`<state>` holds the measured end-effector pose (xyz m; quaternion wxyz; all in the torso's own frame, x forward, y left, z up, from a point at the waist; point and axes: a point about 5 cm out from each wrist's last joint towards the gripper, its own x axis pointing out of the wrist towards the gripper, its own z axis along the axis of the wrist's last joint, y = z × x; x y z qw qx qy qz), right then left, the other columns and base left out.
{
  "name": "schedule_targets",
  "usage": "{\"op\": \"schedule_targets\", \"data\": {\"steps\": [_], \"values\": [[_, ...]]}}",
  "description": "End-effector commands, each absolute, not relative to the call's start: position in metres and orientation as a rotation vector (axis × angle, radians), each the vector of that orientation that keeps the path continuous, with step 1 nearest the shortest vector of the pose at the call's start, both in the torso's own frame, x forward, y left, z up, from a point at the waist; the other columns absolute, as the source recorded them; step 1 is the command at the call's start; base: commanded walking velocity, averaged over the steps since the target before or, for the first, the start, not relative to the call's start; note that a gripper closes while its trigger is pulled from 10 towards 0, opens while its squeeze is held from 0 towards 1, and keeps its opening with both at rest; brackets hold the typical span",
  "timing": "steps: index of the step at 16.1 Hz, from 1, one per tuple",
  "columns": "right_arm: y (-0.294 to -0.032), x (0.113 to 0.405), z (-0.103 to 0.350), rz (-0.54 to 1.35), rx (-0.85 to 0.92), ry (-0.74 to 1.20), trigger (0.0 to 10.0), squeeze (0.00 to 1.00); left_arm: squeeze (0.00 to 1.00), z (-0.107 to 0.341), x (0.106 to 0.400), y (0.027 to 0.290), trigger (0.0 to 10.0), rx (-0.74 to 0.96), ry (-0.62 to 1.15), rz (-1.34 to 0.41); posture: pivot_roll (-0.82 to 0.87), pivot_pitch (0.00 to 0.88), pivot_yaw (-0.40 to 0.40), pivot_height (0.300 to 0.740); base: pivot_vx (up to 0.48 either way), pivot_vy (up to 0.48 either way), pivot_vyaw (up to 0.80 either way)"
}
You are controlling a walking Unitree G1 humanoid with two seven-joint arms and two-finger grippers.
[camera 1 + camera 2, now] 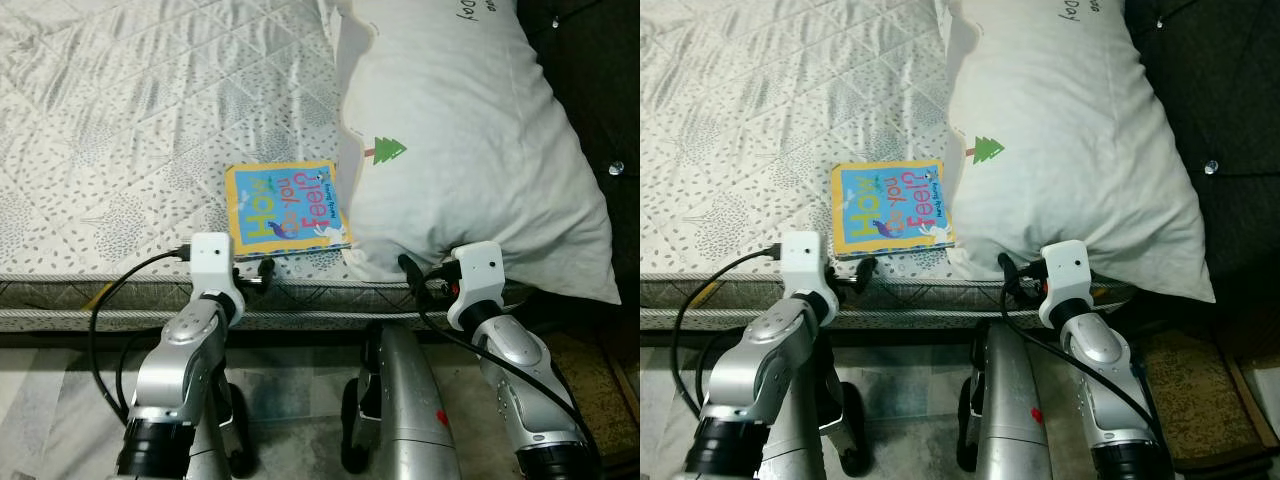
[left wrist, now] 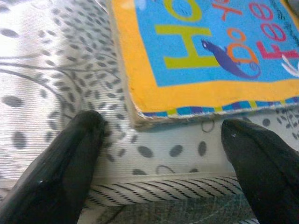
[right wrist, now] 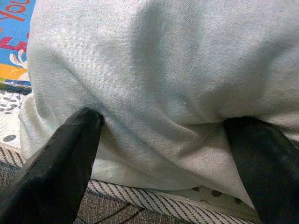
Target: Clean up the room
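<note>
We stood at the bed (image 1: 120, 110), its quilted grey-print cover reaching the near edge. A children's book (image 1: 286, 206) lay flat near that edge, and at its 3 o'clock a large pale pillow (image 1: 460, 130) overlapped its side and overhung the mattress. Our left gripper (image 2: 159, 154) was spread wide, empty, just short of the book's near edge. Our right gripper (image 3: 168, 154) was equally wide, its fingers (image 3: 65, 158) against the pillow's near side. The pillow's top was cut off.
</note>
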<state>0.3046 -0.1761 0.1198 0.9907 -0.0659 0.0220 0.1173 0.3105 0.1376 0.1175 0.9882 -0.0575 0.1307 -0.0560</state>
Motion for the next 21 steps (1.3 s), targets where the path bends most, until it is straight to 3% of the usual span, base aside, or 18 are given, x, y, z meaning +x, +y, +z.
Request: {"op": "schedule_targets", "data": {"steps": [1, 7, 9, 13, 17, 21], "values": [[-0.179, 0.304, 0.118, 0.228, -0.140, 0.050, 10.0, 0.00, 0.00, 0.113, 0.305, 0.138, 10.0, -0.110, 0.280, -0.100, -0.04, 0.312, -0.075, 0.528, 0.000, 0.000, 0.00], [-0.177, 0.307, 0.118, 0.232, -0.136, 0.040, 10.0, 0.00, 0.00, 0.107, 0.293, 0.115, 10.0, -0.182, 0.317, -0.228, -0.04, 0.308, -0.075, 0.528, 0.000, 0.000, 0.00], [-0.177, 0.307, 0.118, 0.231, -0.137, 0.040, 10.0, 0.00, 0.00, 0.098, 0.291, 0.118, 10.0, -0.135, 0.388, -0.185, -0.04, 0.302, -0.072, 0.528, 0.000, 0.000, 0.00], [-0.179, 0.306, 0.116, 0.227, -0.136, 0.046, 10.0, 0.00, 0.00, 0.099, 0.286, 0.122, 10.0, -0.245, 0.394, -0.150, -0.03, 0.309, -0.069, 0.528, 0.000, 0.000, 0.00], [-0.177, 0.306, 0.115, 0.231, -0.132, 0.047, 10.0, 0.00, 0.00, 0.107, 0.288, 0.127, 10.0, -0.489, 0.338, -0.059, -0.03, 0.310, -0.073, 0.528, 0.000, 0.000, 0.00], [-0.178, 0.306, 0.114, 0.228, -0.136, 0.048, 10.0, 0.00, 0.00, 0.098, 0.288, 0.142, 10.0, -0.261, 0.387, 0.014, -0.03, 0.310, -0.073, 0.528, 0.000, 0.000, 0.00]]}}
